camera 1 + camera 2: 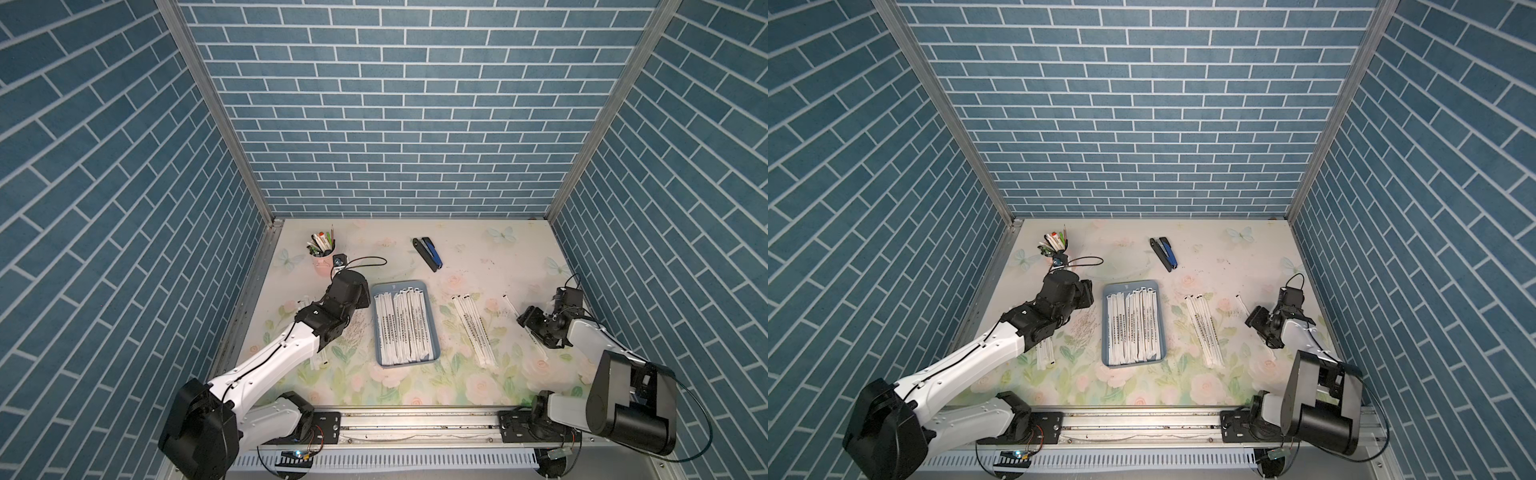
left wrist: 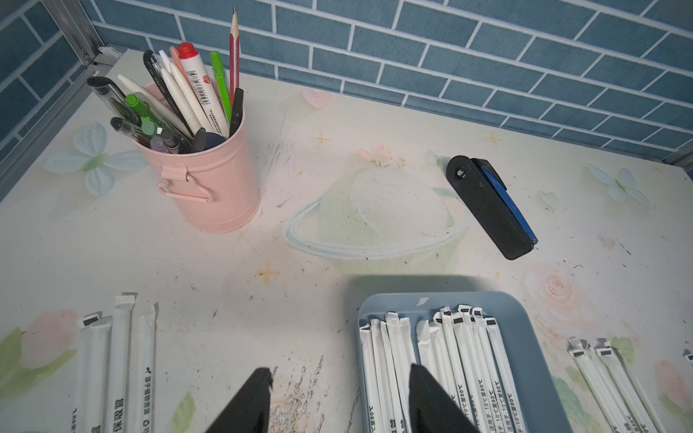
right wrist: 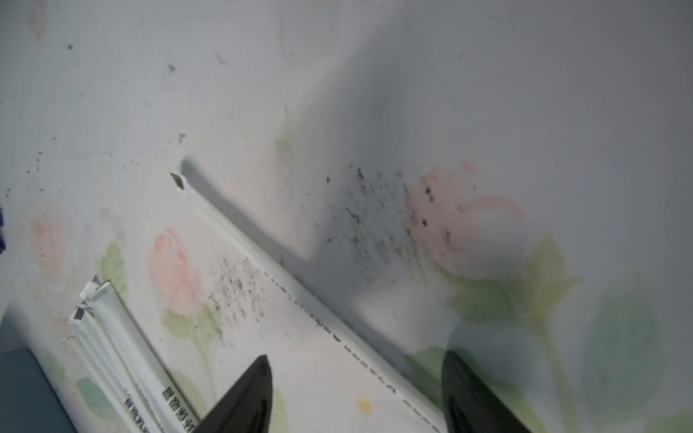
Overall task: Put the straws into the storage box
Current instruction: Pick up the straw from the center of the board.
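Observation:
The storage box point(image 1: 400, 287) point(image 1: 1130, 285) point(image 2: 525, 322), a shallow blue-grey tray, holds several white wrapped straws point(image 1: 403, 328) point(image 2: 461, 348). More straws lie on the table to its right point(image 1: 473, 328) point(image 3: 123, 348) and to its left, partly under the left arm point(image 1: 318, 363) point(image 2: 120, 356). My left gripper point(image 2: 340, 369) point(image 1: 368, 301) is open and empty, with one finger over the table and the other over the tray's left edge. My right gripper point(image 3: 357, 356) point(image 1: 524, 321) is open low over a single straw point(image 3: 300, 296) point(image 1: 508, 303), which runs between its fingers on the table.
A pink cup point(image 1: 323, 262) point(image 2: 210, 187) full of pens stands at the back left, just behind the left wrist. A dark blue-and-black stapler point(image 1: 428, 253) point(image 2: 491, 210) lies behind the tray. Blue brick walls close in three sides.

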`<act>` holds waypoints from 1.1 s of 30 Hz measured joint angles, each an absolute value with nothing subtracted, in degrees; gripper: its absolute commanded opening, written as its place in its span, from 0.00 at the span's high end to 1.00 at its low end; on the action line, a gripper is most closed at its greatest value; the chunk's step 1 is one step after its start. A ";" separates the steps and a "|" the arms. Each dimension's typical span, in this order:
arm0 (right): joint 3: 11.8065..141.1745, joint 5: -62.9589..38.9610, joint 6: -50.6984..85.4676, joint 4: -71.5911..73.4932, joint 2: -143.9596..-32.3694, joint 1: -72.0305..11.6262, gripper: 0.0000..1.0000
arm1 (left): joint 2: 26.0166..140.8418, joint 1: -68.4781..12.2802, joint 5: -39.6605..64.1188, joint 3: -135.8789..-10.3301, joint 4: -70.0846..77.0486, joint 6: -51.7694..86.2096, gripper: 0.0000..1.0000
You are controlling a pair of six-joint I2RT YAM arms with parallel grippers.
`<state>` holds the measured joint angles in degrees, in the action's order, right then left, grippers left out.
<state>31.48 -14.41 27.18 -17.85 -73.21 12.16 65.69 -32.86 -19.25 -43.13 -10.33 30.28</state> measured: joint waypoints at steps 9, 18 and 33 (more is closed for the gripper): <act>31.03 -12.67 27.66 -18.11 -72.86 4.86 0.41 | 65.69 -32.86 -18.33 -43.13 -9.37 30.65 0.39; 35.05 -2.92 26.48 -18.63 -78.35 -0.91 0.69 | 65.69 -32.86 -18.33 -42.83 -9.13 31.03 0.39; 38.81 5.78 24.14 -21.34 -81.32 -7.35 0.99 | 64.97 -31.03 -16.69 -39.81 -12.08 32.71 0.39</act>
<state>38.81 5.78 24.14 -21.34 -81.32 -7.35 64.97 -31.03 -16.69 -39.81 -12.08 32.71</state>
